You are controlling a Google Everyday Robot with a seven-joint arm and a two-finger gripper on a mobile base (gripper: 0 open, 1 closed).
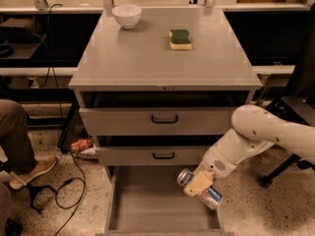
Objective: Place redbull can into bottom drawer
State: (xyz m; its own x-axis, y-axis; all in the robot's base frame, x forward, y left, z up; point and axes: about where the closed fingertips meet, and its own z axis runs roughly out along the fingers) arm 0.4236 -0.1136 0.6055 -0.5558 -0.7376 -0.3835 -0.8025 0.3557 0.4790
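My claw (199, 183) is clamped on the redbull can (212, 198), over the right side of the open bottom drawer (157, 205).

In the camera view I see the tan fingers closed across the can's middle, its silver ends sticking out on both sides, tilted down to the right. My white arm (266, 132) reaches in from the right, bent down past the middle drawer (128, 156). That one and the top drawer (118, 121) each stand slightly ajar. A white bowl (126, 15) and a green-yellow sponge (180, 39) sit well apart on the cabinet top (147, 63). A person's shoe (32, 170) and cables (64, 193) lie on the floor to the left.
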